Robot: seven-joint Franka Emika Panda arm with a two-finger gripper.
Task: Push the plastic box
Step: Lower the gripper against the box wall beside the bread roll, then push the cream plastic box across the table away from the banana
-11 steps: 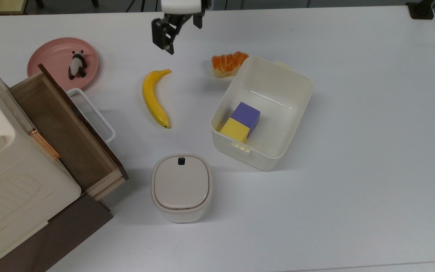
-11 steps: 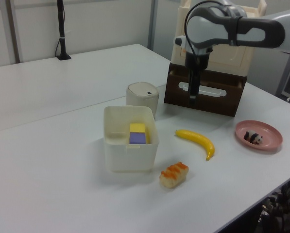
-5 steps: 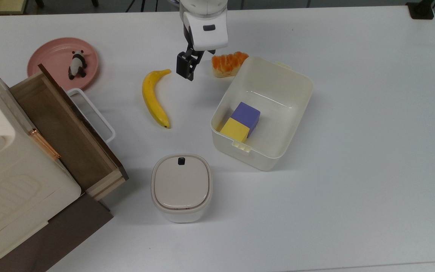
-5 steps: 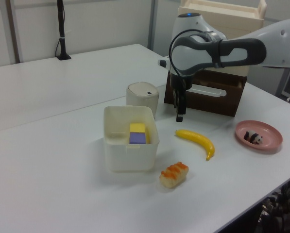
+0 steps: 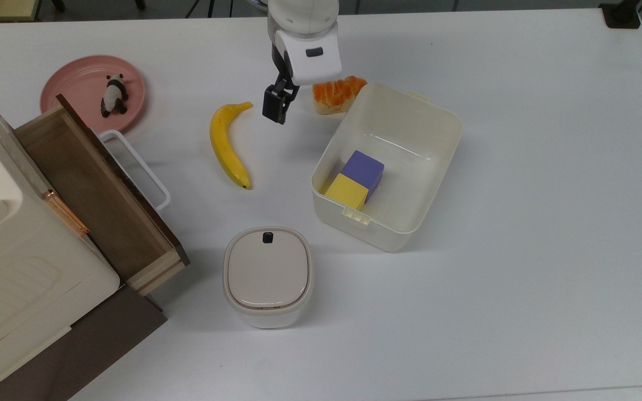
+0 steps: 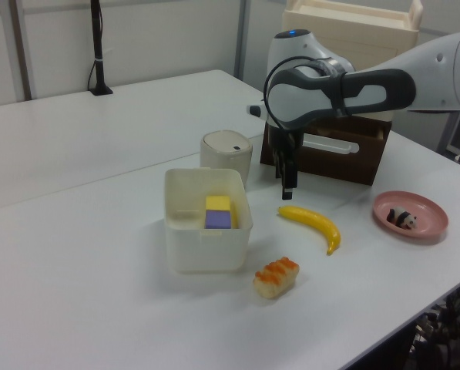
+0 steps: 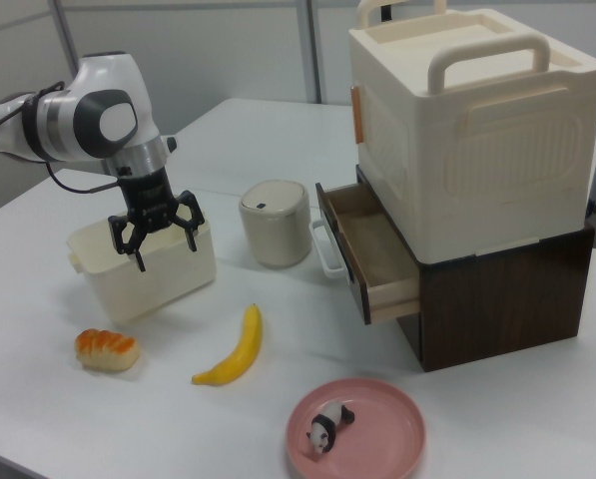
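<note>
I am holding the fingers [image 5: 274, 109] spread and empty between banana [image 5: 227, 146] and box [image 5: 386, 165]; the box is lying toward the top view's right, long axis diagonal.

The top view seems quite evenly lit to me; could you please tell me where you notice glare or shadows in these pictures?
In the top view, thin bright glints streak the inner floor of the plastic box, and the lidded bin casts a soft shadow on the table; in the right view, the open drawer is shaded under the storage unit.
</note>
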